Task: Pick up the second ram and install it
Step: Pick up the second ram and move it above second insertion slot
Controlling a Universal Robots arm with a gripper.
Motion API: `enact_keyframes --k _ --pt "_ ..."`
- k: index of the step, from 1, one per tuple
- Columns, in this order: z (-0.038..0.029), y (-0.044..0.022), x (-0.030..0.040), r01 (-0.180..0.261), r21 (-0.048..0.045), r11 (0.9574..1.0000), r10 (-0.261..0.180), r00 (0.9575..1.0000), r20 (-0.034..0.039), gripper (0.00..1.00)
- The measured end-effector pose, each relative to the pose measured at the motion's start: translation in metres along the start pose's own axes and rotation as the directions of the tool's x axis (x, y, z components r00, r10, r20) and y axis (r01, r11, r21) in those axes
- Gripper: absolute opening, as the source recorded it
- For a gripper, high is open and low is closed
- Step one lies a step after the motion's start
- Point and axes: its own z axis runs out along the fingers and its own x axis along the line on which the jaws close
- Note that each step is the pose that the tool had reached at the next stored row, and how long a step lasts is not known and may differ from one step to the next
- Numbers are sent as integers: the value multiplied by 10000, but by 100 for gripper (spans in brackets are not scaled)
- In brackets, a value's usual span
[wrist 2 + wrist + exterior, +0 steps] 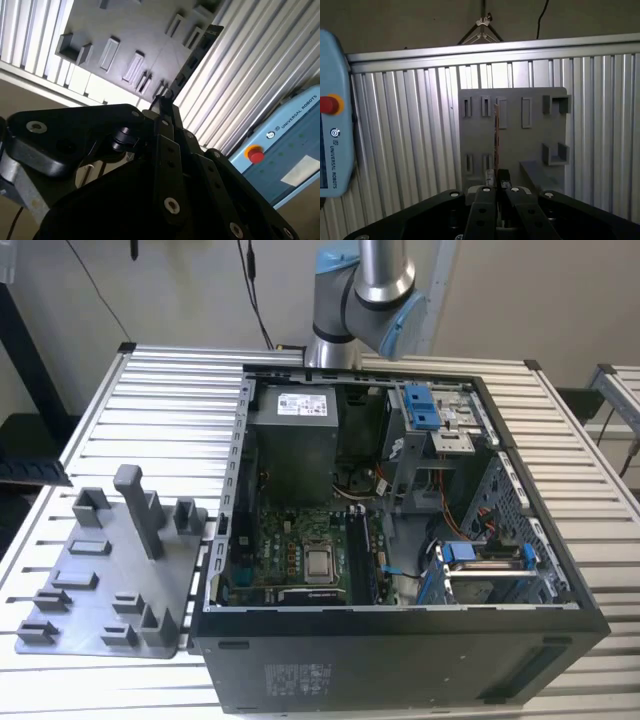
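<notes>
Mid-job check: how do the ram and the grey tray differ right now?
The ram is a thin dark strip, seen edge-on in the first wrist view. The tray is a broad grey slab with posts and slots. The ram is clamped in the gripper, held clear of the tray, while the tray lies flat on the slatted table. Shared: both are outside the case.

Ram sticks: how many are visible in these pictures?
1. The ram is held by one end in the tool, seen against the tray in both wrist views. Another may be hidden in the case.
</notes>
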Motion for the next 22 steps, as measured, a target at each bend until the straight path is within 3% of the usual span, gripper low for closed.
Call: enact_keyframes --k 5,16,22 --pt "-39 -1 -2 -1 0 10000 1 10000 0 14" --pt "-43 -8 -2 0 -3 10000 0 10000 -3 14" --pt "-38 -103 -11 0 -1 10000 0 10000 0 14"
